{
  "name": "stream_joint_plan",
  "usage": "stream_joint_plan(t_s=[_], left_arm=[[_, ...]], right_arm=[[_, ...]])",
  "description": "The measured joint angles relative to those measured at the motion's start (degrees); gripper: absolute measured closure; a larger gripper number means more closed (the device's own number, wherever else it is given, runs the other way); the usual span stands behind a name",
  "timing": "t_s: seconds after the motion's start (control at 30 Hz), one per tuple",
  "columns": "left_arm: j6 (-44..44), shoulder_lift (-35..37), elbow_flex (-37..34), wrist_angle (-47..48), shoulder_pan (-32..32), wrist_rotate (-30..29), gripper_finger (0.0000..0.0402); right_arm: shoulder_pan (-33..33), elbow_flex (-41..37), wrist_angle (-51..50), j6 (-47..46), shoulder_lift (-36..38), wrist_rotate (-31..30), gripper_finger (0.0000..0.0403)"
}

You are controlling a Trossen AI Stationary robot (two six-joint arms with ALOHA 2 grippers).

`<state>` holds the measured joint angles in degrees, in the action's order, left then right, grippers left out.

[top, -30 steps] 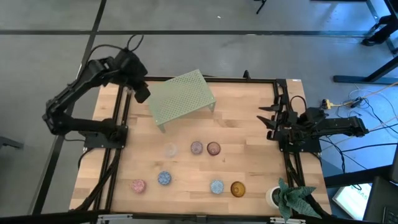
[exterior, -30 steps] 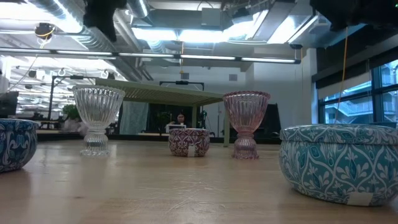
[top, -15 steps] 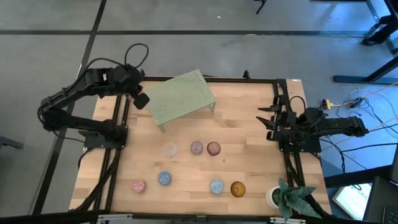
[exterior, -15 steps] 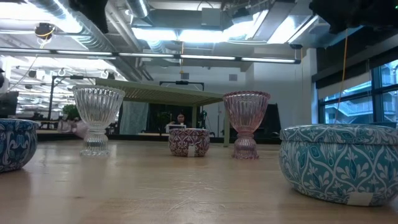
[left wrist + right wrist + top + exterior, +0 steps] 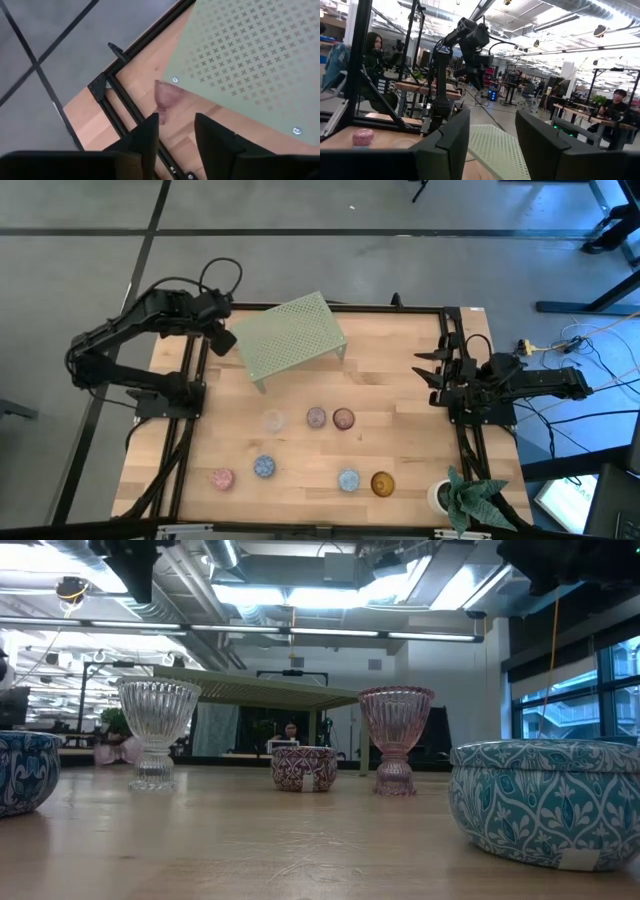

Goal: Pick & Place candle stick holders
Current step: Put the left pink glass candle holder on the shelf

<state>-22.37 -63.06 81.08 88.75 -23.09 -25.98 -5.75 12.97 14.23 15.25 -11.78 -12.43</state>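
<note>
Several candle stick holders stand on the wooden table: a clear one [image 5: 273,421], a mauve one [image 5: 316,417], a mauve-brown one [image 5: 343,419], a pink one [image 5: 222,478], two blue ones [image 5: 264,466] [image 5: 348,479] and an amber one [image 5: 382,483]. My left gripper [image 5: 222,340] hangs open at the left end of the pale green rack [image 5: 292,337], pointing steeply down. In the left wrist view a blurred pinkish holder [image 5: 165,99] shows just past the fingertips of my left gripper [image 5: 175,131], beside the rack's edge [image 5: 200,95]. My right gripper [image 5: 425,370] waits open at the table's right edge. My left gripper stands open with the pinkish holder's narrow end [image 5: 162,119] close beside one fingertip [image 5: 150,125]. I cannot tell whether that finger touches it. The holder lies ahead of the fingers, not between them.
A white pot with a green plant [image 5: 460,498] stands at the near right corner. Black frame rails [image 5: 192,380] [image 5: 462,430] run along the table's left and right sides. Bare wood lies between the rack and the row of holders.
My left arm has swung and its gripper has turned and tipped beside the rack's left end, shifting slightly toward the near edge. In the low view a pink blur has appeared low at the left, behind the clear holder.
</note>
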Motion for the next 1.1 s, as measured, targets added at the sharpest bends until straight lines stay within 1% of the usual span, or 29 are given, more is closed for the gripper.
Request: stream_joint_plan(t_s=[0.2,0.27,0.33,0.5,0.7,0.8,0.93,1.1], left_arm=[[0.92,-3.97,-0.16,0.57,-0.93,0.37,0.0255],[1.61,-5.20,-1.71,1.17,-1.58,0.46,0.0253],[2.80,-5.71,-4.95,1.17,-2.64,1.24,0.0253],[5.68,-5.30,-14.07,1.35,-4.03,6.34,0.0253],[5.18,-4.01,-21.20,1.00,-3.98,8.56,0.0253],[5.35,-3.34,-24.41,-0.44,-3.86,10.99,0.0253],[6.13,-3.00,-29.00,-5.02,-1.71,16.64,0.0253],[9.01,-3.04,-35.71,-7.20,3.84,17.53,0.0253]], right_arm=[[0.00,0.00,0.28,-0.27,-0.01,0.01,0.0238],[-0.01,0.00,0.23,-0.27,0.01,0.29,0.0238],[0.01,0.00,0.21,-0.27,-0.01,1.25,0.0238],[0.00,0.00,0.22,-1.68,-0.01,3.57,0.0238],[0.00,0.00,0.22,-1.49,0.01,3.56,0.0238],[0.01,0.00,0.21,-1.34,-0.01,3.54,0.0238],[0.01,0.00,0.21,-1.34,-0.01,3.52,0.0238],[0.01,0.00,0.18,-1.33,0.00,3.50,0.0238]])
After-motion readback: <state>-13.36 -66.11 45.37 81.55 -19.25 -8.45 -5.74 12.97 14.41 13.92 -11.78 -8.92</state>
